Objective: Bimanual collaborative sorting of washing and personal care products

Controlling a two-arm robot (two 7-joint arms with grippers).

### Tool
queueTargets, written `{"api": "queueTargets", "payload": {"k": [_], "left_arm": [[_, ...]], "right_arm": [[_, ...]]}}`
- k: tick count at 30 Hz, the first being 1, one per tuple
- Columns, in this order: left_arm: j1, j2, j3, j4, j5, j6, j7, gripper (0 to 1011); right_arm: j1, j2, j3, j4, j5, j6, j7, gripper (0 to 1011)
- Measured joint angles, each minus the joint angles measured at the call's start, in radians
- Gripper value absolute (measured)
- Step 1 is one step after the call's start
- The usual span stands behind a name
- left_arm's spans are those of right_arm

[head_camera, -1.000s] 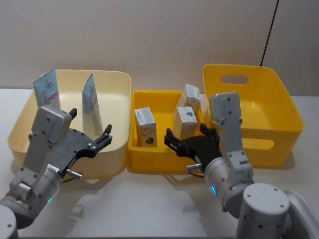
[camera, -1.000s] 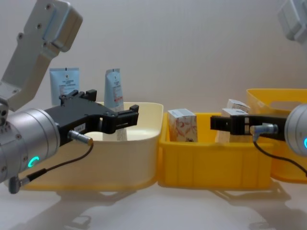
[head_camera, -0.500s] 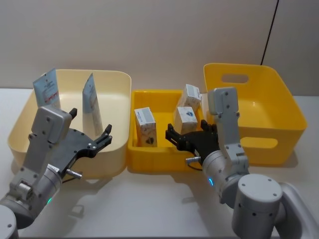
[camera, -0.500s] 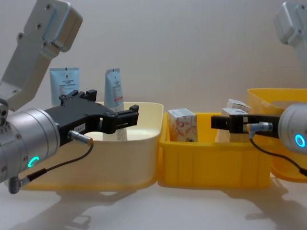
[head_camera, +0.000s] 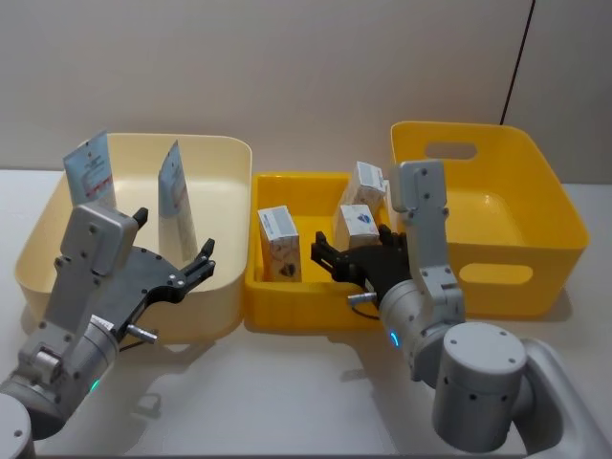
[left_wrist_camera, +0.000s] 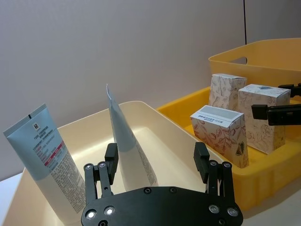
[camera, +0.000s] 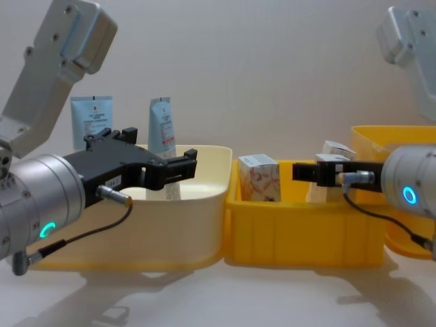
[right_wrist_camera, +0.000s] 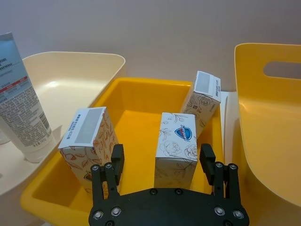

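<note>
Toward worktop's middle, logged three cartons (head_camera: 279,245) upright in small yellow tray (head_camera: 296,312); toward left edge, two tubes (head_camera: 89,170) standing in cream bin (head_camera: 191,140). Found right end effector (right_wrist_camera: 162,151) poised over tray's near wall, released and empty, lined up on middle carton (right_wrist_camera: 177,146). Found left end effector (left_wrist_camera: 156,155) hovering over cream bin's near side, likewise spread, holding nothing. Judged as approach step for a carton pick. Next: advance right end effector to straddle middle carton, avoid nudging neighbours, then clench.
</note>
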Motion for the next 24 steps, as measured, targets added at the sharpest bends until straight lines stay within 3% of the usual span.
{"api": "queueTargets", "payload": {"k": [7,24], "left_arm": [[0.000,0.000,0.000,0.000,0.000,0.000,0.000,1003],[0.000,0.000,0.000,0.000,0.000,0.000,0.000,1003]], "right_arm": [[0.008,-0.006,0.001,0.010,-0.002,-0.002,0.001,944],[0.016,-0.012,0.001,0.021,-0.004,-0.004,0.003,472]]}}
